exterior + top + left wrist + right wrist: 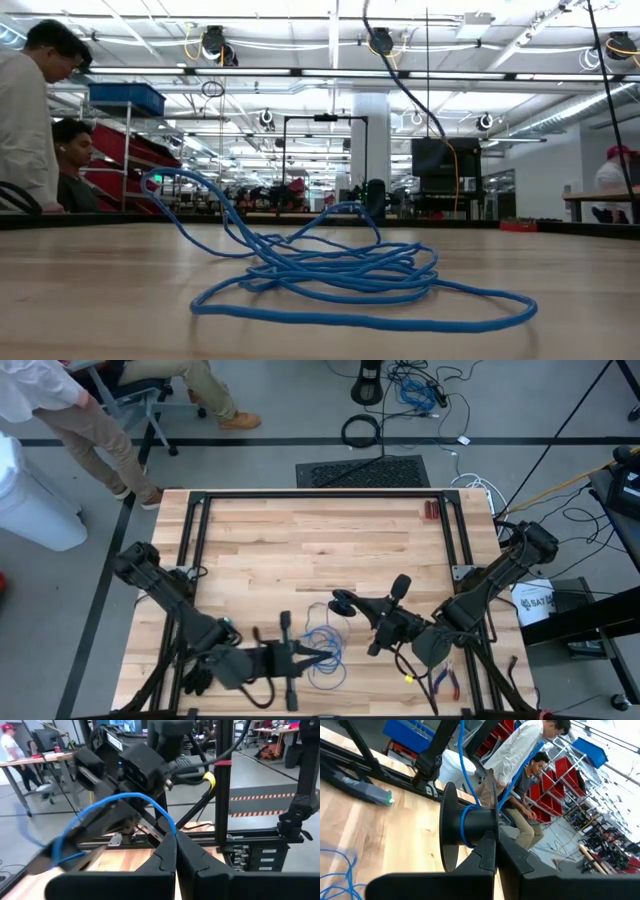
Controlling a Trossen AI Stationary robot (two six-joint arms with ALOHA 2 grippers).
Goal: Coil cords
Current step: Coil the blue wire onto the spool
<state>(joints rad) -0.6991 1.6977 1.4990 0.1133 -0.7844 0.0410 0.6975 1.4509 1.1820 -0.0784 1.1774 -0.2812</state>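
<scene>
The blue cord [325, 652] lies in a loose heap of loops on the wooden table [300, 540] near its front edge, also seen in the low view [330, 275]. One strand rises from the heap to my left gripper [175, 845], which is shut on it over the heap [292, 655]. Another strand runs to a black spool [465, 827] and wraps its core. My right gripper [495, 842] is shut on that spool above the table, right of the heap [372, 612]. My left gripper pinches a single strand of the cord [171, 827] between its two shut fingertips, coming in level. The strand arches up and away from the tips in a slack loop [125, 796] and runs over to the spool. My right gripper pinches the rim of one of the spool's flanges between its fingertips, coming in about level from the table's right. The spool is clear of the table, its round flange [447, 827] on edge. Turns of blue cord [464, 827] circle the core next to the flange.
Red-handled pliers [446, 680] lie at the front right beside the right arm. A dark object with a green tip [362, 792] lies on the table near the left arm. A black frame [320, 495] borders the table. People are beyond the far left corner [90, 420].
</scene>
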